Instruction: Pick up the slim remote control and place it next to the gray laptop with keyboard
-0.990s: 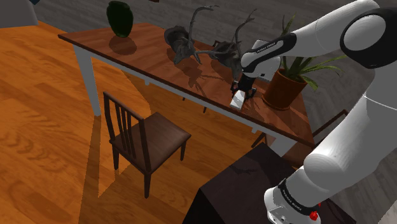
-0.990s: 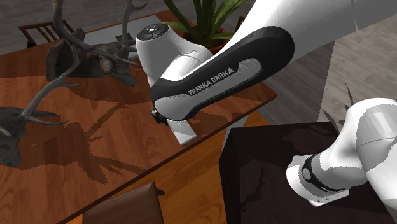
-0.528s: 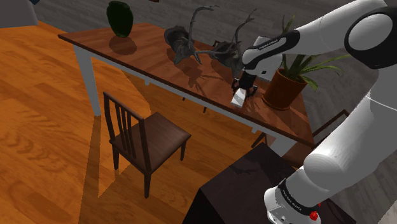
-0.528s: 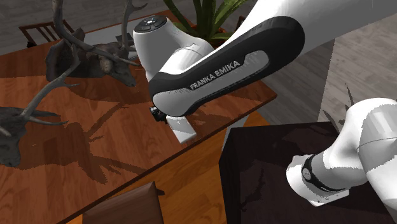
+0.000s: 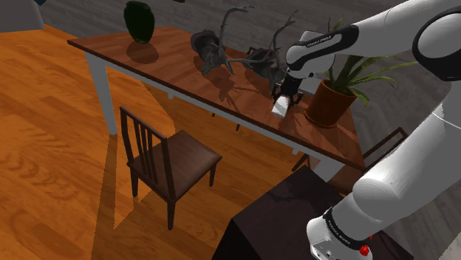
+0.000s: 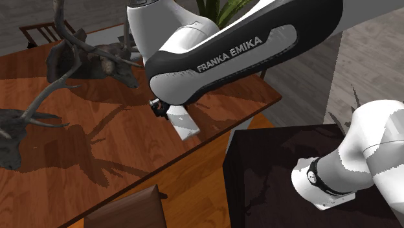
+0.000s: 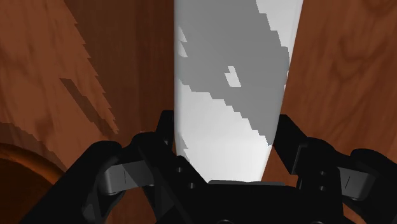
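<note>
Where clasped at its near end, entered as slim remote control: flat slab, long and narrow, plain white to pale grey, no buttons or markings discernible; crossed by a jagged grey shadow in wrist view. Clamped by both long edges between black fingers of gripper, one finger pressed against each side.

Position, shoulder view: hangs tilted from gripper over reddish-brown wooden table, near the table edge facing the dark stand. Contact of lower end with tabletop not discernible. In second exterior view, shown as a pale slanted strip below the white and black forearm, close to the table's edge.

Also on table:
- Potted plant with brown pot and long green leaves, just beside the gripper toward shoulder view's right.
- Two dark grey antlered heads, toward shoulder view's left.
- Dark green vase, at far end.

On wood floor beside table: dark wooden chair.
</note>
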{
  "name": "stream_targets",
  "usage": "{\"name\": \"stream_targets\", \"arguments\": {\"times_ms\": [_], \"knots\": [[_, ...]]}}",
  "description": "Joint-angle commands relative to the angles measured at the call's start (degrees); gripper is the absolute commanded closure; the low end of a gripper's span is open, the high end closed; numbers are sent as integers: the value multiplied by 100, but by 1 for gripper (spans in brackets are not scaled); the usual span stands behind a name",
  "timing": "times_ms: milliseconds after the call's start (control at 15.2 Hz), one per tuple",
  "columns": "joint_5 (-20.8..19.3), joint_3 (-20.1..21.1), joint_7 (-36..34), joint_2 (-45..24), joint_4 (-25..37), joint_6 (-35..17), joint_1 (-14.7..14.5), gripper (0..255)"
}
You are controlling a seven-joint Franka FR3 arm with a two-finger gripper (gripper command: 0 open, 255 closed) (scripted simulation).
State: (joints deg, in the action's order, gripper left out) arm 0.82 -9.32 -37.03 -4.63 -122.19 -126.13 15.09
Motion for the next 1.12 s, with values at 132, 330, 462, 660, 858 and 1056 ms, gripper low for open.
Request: {"name": "stream_targets", "arguments": {"times_ms": [132, 330, 462, 660, 858, 1056], "knots": [[-31, -2, -20, 148, 154, 301, -3, 255], [-51, -2, -34, 247, 277, 522, -6, 255], [-63, -2, -42, 307, 366, 669, -7, 255], [-7, -110, 213, 39, 709, 749, 114, 255], [100, -250, 585, -399, 1273, 887, 309, 255], [226, -358, 939, -875, 1911, 1064, 525, 255]]}}
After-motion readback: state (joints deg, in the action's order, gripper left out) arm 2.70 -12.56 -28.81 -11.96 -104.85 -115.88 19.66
